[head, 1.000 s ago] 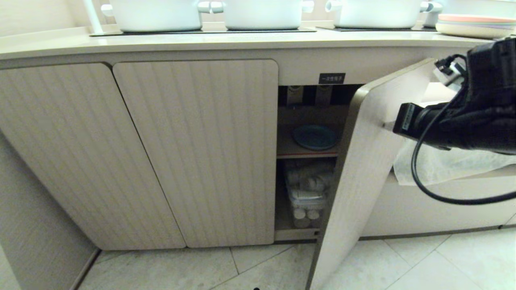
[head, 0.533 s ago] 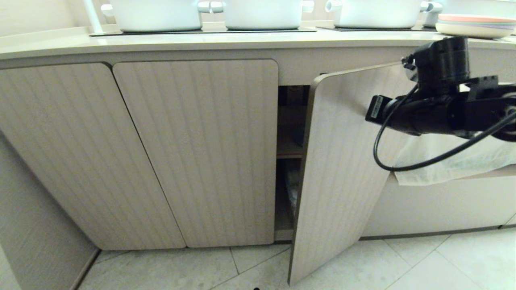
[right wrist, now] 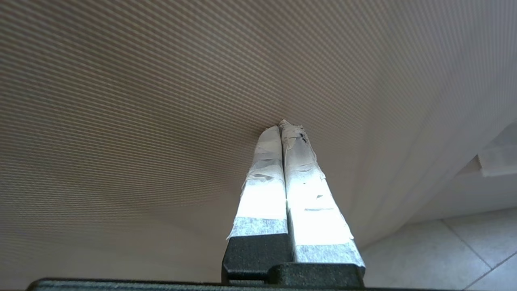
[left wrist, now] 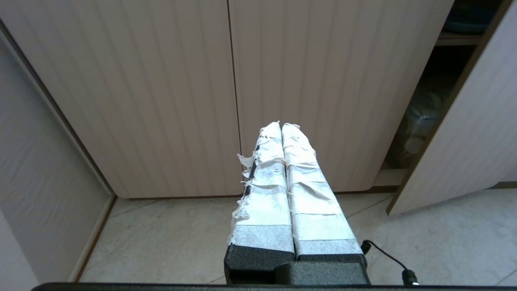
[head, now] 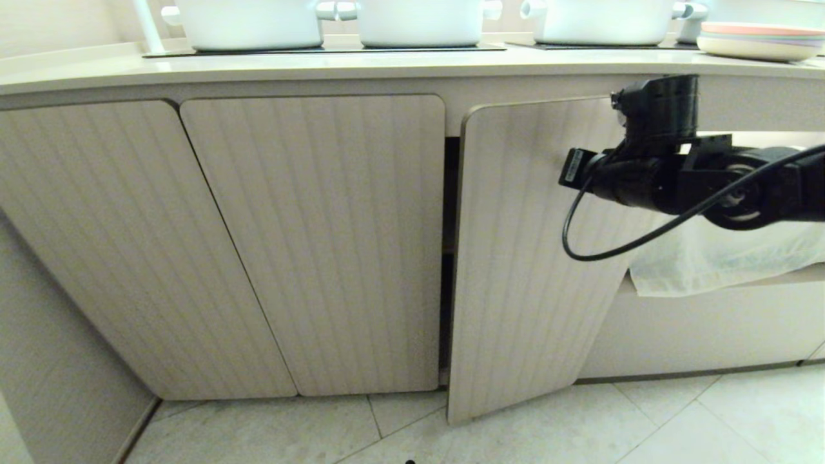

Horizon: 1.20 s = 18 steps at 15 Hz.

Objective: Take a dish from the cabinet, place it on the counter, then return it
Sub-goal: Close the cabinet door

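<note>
— Spanning the frame's upper edge, what is shown in the head view?

— The counter [head: 387,64] is seen carrying white pots [head: 419,22], with stacked plates [head: 760,38] at the upper right. Below it, two shut doors of the cabinet [head: 309,245] fill the left and centre.

— And right of centre?

— A third ribbed door [head: 515,258] is pictured nearly shut, a dark slit left at its left edge. The right gripper [right wrist: 282,125] is pressed against its face, taped fingers [right wrist: 307,194] drawn together, nothing held. A white cloth [head: 709,258] is draped beside the door at right.

— Where is the dish [left wrist: 464,22]?

— A blue sliver is glimpsed on the inner shelf, upper right of the left wrist view.

— The left gripper [left wrist: 280,127]?

— It is parked low, fingers closed, empty, aimed at the shut doors.
</note>
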Tool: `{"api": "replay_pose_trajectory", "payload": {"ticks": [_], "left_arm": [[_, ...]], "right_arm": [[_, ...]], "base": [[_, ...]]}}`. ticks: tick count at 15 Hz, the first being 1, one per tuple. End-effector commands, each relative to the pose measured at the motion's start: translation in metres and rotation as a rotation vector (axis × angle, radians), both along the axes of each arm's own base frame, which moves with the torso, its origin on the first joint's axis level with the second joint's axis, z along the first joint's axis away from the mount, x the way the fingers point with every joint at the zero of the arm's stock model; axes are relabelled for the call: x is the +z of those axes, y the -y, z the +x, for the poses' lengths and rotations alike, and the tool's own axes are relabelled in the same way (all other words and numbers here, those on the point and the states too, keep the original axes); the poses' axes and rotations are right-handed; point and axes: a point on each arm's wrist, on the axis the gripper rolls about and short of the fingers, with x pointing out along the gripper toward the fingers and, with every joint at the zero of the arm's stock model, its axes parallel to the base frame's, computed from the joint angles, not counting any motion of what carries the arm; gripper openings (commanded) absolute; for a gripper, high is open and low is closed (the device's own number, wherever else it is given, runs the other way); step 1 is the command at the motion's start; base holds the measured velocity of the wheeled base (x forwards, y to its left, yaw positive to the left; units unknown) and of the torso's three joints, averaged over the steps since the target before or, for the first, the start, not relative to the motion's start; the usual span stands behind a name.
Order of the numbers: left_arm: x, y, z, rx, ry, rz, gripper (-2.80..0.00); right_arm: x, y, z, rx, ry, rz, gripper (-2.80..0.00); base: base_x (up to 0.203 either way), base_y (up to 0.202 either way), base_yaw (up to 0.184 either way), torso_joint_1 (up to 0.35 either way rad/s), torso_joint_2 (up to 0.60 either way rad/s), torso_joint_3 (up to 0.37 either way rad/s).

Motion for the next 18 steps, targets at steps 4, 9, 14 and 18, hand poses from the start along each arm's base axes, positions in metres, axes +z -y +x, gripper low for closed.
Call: {"api": "replay_pose_trajectory", "payload": {"ticks": [4, 9, 14, 18], "left_arm": [[0.000, 0.000, 0.000, 0.001, 0.000, -0.001, -2.80], [0.000, 0.000, 0.000, 0.000, 0.001, -0.001, -2.80], [0.000, 0.000, 0.000, 0.001, 0.000, -0.001, -2.80], [0.000, 0.000, 0.000, 0.001, 0.000, -0.001, -2.80]], "right_arm": [[-0.006, -0.001, 0.006, -0.023, 0.009, -0.022, -2.80], [-0.006, 0.000, 0.008, -0.076, 0.041, -0.025, -2.80], [0.001, 0.003, 0.001, -0.113, 0.069, -0.023, -2.80], [-0.010, 0.010, -0.020, -0.105, 0.084, -0.054, -2.80]], "base": [[0.000, 0.000, 0.000, 0.000, 0.00, 0.000], [0.000, 0.000, 0.000, 0.000, 0.00, 0.000], [0.000, 0.000, 0.000, 0.000, 0.00, 0.000], [0.000, 0.000, 0.000, 0.000, 0.00, 0.000]]}}
